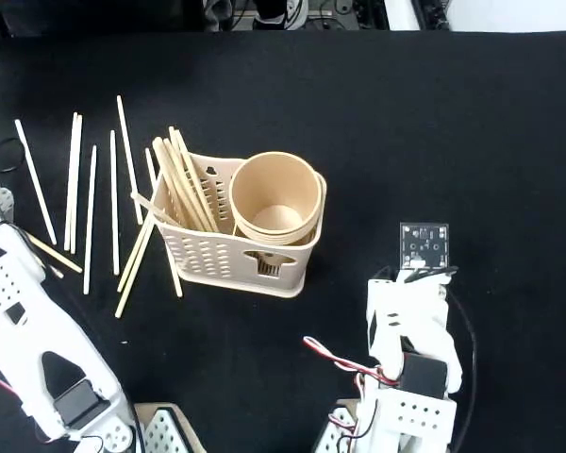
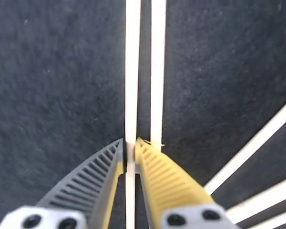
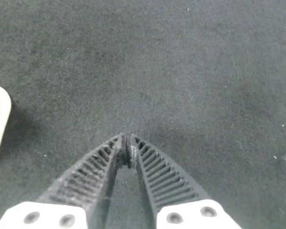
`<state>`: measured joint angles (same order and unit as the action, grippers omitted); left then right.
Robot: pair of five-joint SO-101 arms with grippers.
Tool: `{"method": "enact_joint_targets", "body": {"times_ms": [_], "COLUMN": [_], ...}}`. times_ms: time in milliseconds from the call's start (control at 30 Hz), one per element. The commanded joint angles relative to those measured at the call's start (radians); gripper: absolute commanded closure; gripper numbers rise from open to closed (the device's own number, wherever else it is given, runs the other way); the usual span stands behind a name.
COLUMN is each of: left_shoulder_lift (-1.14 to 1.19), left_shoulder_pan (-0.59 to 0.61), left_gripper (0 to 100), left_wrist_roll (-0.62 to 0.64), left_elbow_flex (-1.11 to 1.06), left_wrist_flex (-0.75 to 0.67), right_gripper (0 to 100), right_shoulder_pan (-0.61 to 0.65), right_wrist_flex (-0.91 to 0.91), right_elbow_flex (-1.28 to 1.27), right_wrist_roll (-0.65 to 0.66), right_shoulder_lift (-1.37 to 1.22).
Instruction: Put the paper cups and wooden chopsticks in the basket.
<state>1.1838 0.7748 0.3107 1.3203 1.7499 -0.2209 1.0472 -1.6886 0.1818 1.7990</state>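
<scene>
the left hand (image 2: 129,144) is pinched narrow on one wooden chopstick (image 2: 132,71), with a second chopstick (image 2: 158,71) just beside it on the black counter (image 2: 52,86). the right hand (image 3: 127,142) is closed tight with nothing in it, over bare counter. the basket (image 1: 228,260) stands left of the counter's middle, holding nested paper cups (image 1: 275,203) and a bundle of chopsticks (image 1: 184,184), with loose chopsticks (image 1: 91,217) lying between it and the left edge.

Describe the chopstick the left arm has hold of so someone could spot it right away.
On the black table, find the left pincer. The chopstick runs straight out from between its tips. It is the one clamped there, while its close parallel neighbour lies free, outside the fingers.
</scene>
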Motion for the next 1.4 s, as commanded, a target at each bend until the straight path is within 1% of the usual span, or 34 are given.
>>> {"method": "enact_joint_targets", "body": {"times_ms": [0,333,600,833,900,1067,1133,1267,1367], "left_shoulder_lift": [-0.083,-0.083,-0.068,0.014,0.037,0.077,0.086,0.11,0.115], "left_shoulder_pan": [-0.016,-0.031,-0.041,-0.044,-0.042,-0.036,-0.036,-0.041,-0.039], "left_gripper": [97,97,97,97,94,82,80,81,87], "left_wrist_roll": [0.029,0.052,0.078,0.078,0.078,0.109,0.126,0.127,0.124], "left_elbow_flex": [0.047,0.157,0.154,0.165,0.163,0.163,0.163,0.165,0.165], "left_wrist_flex": [0.009,0.011,0.009,-0.006,-0.021,-0.021,-0.021,-0.023,-0.023], "right_gripper": [98.4,98.4,98.4,98.4,98.4,98.4,98.4,98.4,98.4], "right_shoulder_pan": [0.005,0.006,0.008,0.006,0.006,0.006,0.006,0.006,0.006], "right_wrist_flex": [0.006,0.006,0.006,0.006,0.006,0.006,0.006,0.006,0.006], "right_elbow_flex": [0.004,0.004,0.004,0.004,0.004,0.004,0.004,0.004,0.004], "right_wrist_roll": [-0.006,-0.006,-0.006,-0.006,-0.006,-0.006,-0.006,-0.006,-0.006], "right_shoulder_lift": [0.068,0.068,0.068,0.068,0.068,0.068,0.068,0.068,0.068]}}
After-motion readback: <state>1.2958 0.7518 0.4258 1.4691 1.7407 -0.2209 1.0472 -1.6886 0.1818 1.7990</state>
